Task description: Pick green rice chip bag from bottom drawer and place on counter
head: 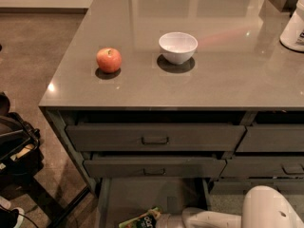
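Grey bottom drawer (142, 196): grasping step. My claw (166, 219) sits just beside the green rice chip bag (141, 220); I cannot tell its grip. Next, a lift to the bench (142, 89).

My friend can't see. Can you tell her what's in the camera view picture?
The robot's white end effector is low in the open dark grey bottom drawer, right beside a small bright green snack bag. Above, the glossy grey-brown counter holds a red apple and a white bowl.

Pincer (164, 220) sits in the bottom drawer (142, 194), two handled drawers (154, 137) jutting above.
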Tool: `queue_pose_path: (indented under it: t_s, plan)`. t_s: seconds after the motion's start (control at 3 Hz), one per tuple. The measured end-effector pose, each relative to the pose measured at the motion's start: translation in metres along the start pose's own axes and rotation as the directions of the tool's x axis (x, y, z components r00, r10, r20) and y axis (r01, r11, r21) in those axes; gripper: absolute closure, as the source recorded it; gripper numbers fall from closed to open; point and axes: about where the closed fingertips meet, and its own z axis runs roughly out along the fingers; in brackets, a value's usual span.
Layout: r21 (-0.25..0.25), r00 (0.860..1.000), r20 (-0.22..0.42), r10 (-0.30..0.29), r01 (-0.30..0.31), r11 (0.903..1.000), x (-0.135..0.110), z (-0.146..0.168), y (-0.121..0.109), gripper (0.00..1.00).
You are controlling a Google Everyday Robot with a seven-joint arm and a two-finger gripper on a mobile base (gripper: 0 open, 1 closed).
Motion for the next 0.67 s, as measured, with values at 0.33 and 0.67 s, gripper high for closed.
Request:
queue_pose_path:
  t_s: [0.33, 0.67]
  plan:
    - [0.0, 1.0, 0.0, 0.0, 0.0, 1.0, 0.0, 0.0, 0.0, 0.88]
    - [0.0, 1.0, 0.0, 0.0, 0.0, 1.0, 0.0, 0.0, 0.0, 1.0]
